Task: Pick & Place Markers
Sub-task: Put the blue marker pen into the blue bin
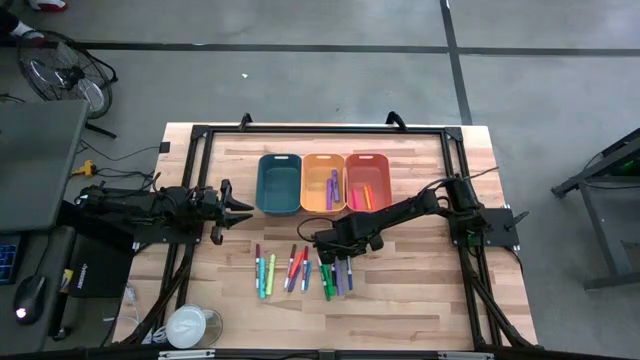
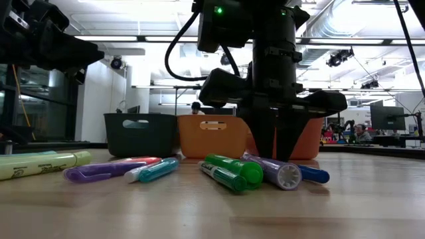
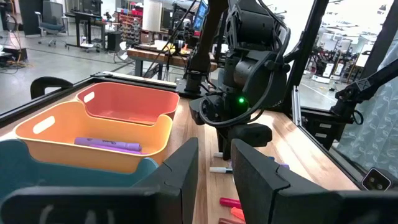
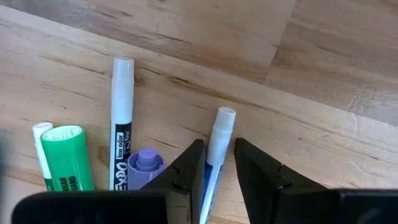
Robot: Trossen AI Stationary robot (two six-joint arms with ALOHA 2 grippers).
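Several markers lie flat on the wooden table in a loose row, in green, purple, red, blue and yellow. My right gripper points down over the right end of that row and is closing on a blue marker with a white cap. A green marker, a white-capped one and a purple one lie beside it. My left gripper waits slightly open near the teal bin, holding nothing. My right gripper has the blue marker's body just behind its white cap between its two fingers. The fingers come from above, pointing down, and lie across the marker. The marker lies flat on the table, its blue end sticking out past the fingers.
Three bins stand side by side beyond the markers: teal, yellow-orange with two purple markers inside, and orange with some markers. A black frame runs round the table. A clear round container sits at the near left.
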